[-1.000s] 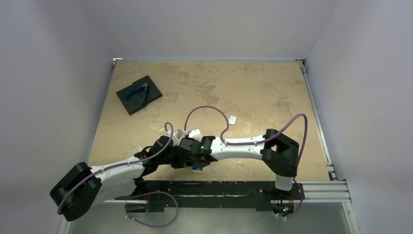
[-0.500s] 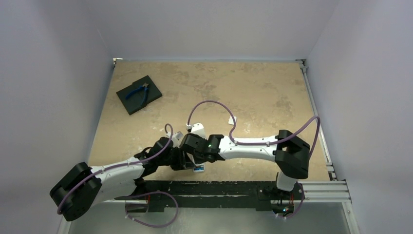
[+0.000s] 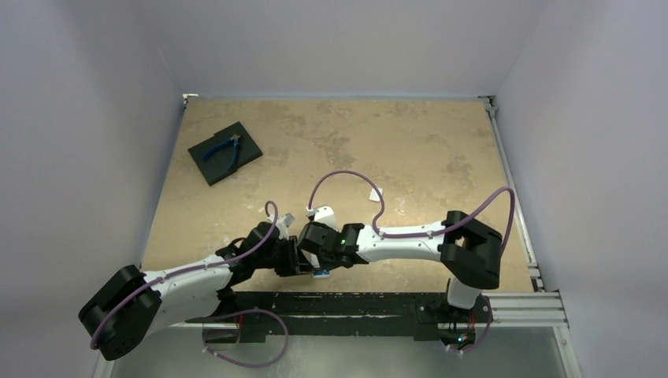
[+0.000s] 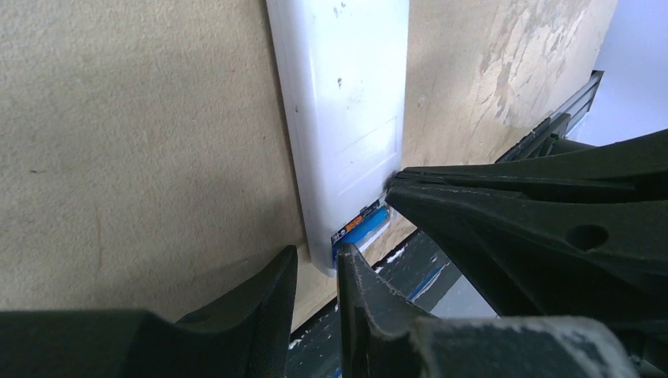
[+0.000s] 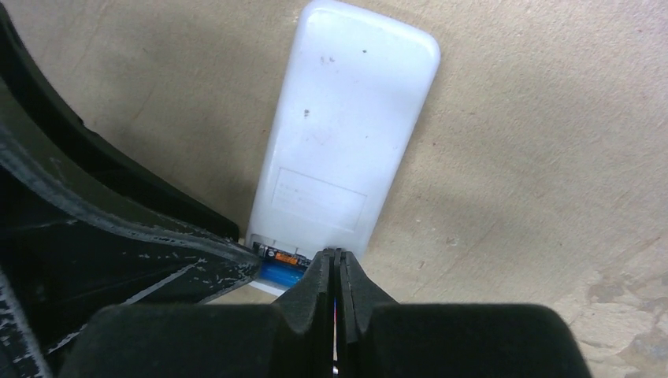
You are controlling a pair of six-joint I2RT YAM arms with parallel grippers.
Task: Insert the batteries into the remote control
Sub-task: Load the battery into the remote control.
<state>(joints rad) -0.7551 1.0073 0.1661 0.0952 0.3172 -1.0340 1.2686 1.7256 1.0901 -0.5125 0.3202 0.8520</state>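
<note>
The remote control [image 5: 346,142] lies face down on the table, its plain white back up, and shows again in the left wrist view [image 4: 346,102]. A blue battery [image 5: 282,273] with a dark and orange label lies in the uncovered bay at the remote's near end [image 4: 364,228]. My right gripper [image 5: 335,252] is shut, its tips touching that end just beside the battery. My left gripper [image 4: 315,253] stands slightly open at the remote's near corner, one finger by the battery's end. From above, both grippers [image 3: 295,258] [image 3: 315,252] crowd together and hide most of the remote.
Blue-handled pliers [image 3: 220,150] rest on a black square pad [image 3: 246,142] at the far left. A small white piece [image 3: 376,192] lies mid-table behind the right arm's cable. The dark front rail [image 3: 354,303] runs just below the grippers.
The right gripper has barely moved beside the left gripper, and its jaws have closed fully. The left arm has hardly moved.
</note>
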